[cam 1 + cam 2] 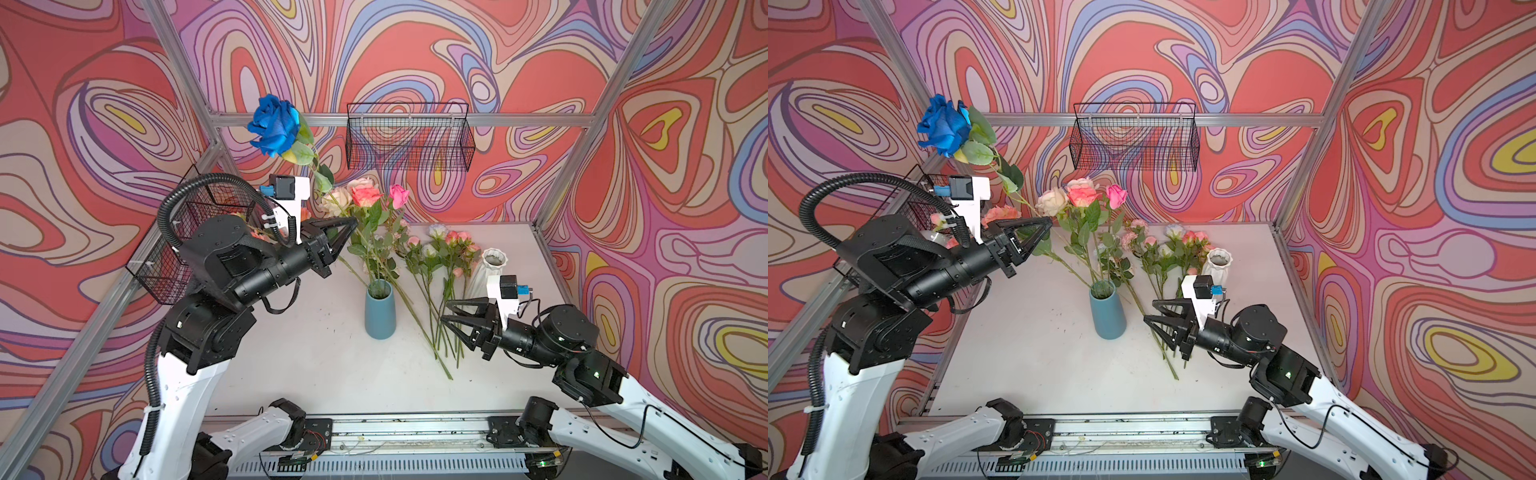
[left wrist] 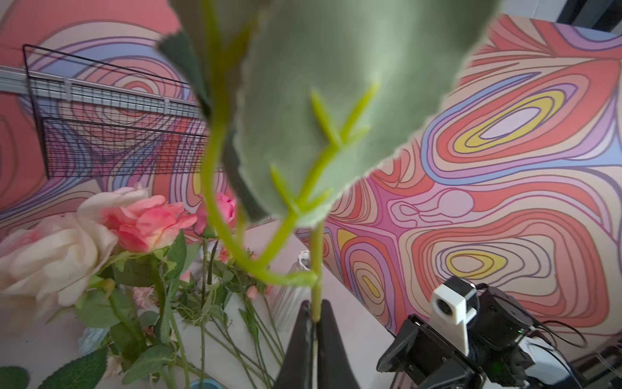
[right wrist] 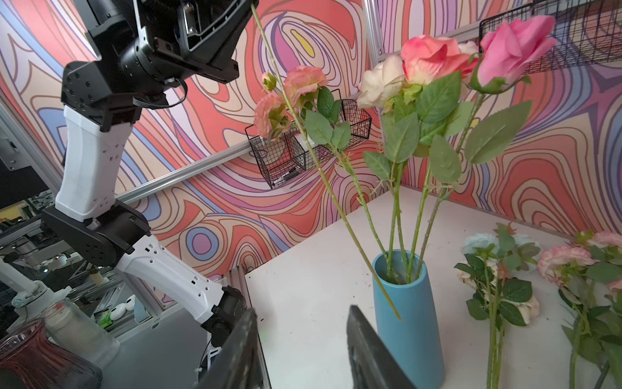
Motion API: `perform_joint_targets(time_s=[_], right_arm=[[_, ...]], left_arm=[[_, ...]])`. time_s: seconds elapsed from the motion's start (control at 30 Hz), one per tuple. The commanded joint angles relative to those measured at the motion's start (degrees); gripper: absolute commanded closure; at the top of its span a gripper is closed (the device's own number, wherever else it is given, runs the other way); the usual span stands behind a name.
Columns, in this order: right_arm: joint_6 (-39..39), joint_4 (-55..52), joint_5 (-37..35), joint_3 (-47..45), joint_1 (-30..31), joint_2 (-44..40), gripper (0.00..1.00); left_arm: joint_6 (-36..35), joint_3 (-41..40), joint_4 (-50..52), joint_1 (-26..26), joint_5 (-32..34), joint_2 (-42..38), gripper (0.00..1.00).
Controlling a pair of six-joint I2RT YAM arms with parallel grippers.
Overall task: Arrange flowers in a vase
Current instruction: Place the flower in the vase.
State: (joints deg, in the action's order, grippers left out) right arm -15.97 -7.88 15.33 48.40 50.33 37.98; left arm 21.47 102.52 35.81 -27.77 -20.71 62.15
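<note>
Left end effector [image 1: 352, 222] grips the blue rose [image 1: 276, 124] by its stem, bloom high, stem foot apparently just outside the blue vase [image 1: 379, 311]. Right end effector [image 1: 445, 311], half open and empty, hangs by loose flowers [image 1: 440, 257] on the surface [image 1: 291, 357]. Insertion step, by my judgement: the foot must clear the rim next.

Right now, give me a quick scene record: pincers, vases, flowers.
left pincer: shut on blue rose stem, bloom held high
right pincer: open, empty, above loose flowers stems
blue rose: stem end not yet in blue vase
blue vase: upright, holds cream, coral and pink blooms
white vase: upright, no flowers in it
loose flowers: lying on table between the vases
</note>
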Motion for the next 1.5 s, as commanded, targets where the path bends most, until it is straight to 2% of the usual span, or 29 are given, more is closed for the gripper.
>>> perform_joint_targets(time_s=[0.0,0.2,0.5,0.87,1.1,1.17,1.2,1.23,1.33,1.47], right_arm=[[0.9,-1.9,-2.0,-0.7,0.2,-0.8,0.57],[1.3,-2.0,-2.2,-0.8,0.2,-0.9,0.58],[1.4,-2.4,-3.1,-1.2,0.2,-1.6,0.59],[1.5,-2.6,-4.0,-1.9,0.2,-1.5,0.6],[1.2,-2.5,-5.1,-2.3,0.2,-1.2,0.6],[1.2,-2.4,-5.2,-2.3,0.2,-0.8,0.59],[1.2,-2.4,-5.3,-2.3,0.1,-0.7,0.58],[1.2,-2.4,-5.3,-2.3,0.2,-0.4,0.57],[1.0,-2.4,-5.7,-2.3,0.2,0.0,0.52],[0.5,-2.6,-6.8,-2.7,0.3,0.6,0.5]], left_arm=[[-5.8,3.4,7.6,0.0,7.2,0.7,1.0],[-8.1,2.1,7.3,0.0,13.6,1.1,1.0],[-9.0,1.6,5.7,0.0,14.8,2.2,1.0],[-7.5,-4.4,4.0,0.0,13.4,4.9,1.0],[-7.6,-5.7,7.6,-2.8,18.4,6.8,1.0],[-7.7,-5.4,9.5,-4.2,20.5,7.3,0.75],[-7.4,-5.4,10.2,-4.8,21.4,7.3,0.57],[-7.1,-5.4,11.0,-5.1,22.0,7.2,0.45],[-5.7,-4.9,12.4,-5.8,22.5,6.3,0.31],[-3.0,-4.4,12.3,-6.4,19.6,4.0,0.22]])
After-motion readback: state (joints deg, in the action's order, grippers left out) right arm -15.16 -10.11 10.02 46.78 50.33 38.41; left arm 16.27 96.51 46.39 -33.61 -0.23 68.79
